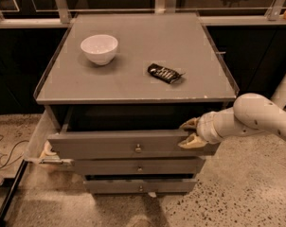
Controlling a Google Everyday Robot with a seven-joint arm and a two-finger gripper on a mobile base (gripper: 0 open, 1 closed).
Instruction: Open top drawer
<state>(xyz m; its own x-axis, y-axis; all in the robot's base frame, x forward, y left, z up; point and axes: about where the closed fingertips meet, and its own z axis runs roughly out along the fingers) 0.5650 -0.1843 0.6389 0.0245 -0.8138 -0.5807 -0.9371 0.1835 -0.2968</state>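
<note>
Gripper [191, 132] first: it is reaching in from the right on a thick white arm [256, 117] and straddling the right end of the top drawer [110, 145]. One tan finger is sitting behind the front panel's upper rim and the other is in front of its face. That drawer is standing pulled out a little from under the cabinet top [133, 86], its knob at the centre of the front. Its inside is lying in deep shadow and cannot be read.

Going from the left, cables [3, 148] are trailing over the floor and running off the frame edge. A pale panel [36, 134] is leaning out beside the cabinet's left side, with some small light thing at its foot, too muddled to name. On the cabinet top a white bowl [99, 48] is sitting near the back left, clear of the edges. A dark wrapped bar [165, 73] is lying right of centre, well apart from the bowl. Below the top drawer, two slimmer drawers [138, 167] are sitting nearly flush — the lowest partly shaded. Speckled floor [237, 197] is lying open in front and to the right, under the arm, which is being cut off by the right edge.
</note>
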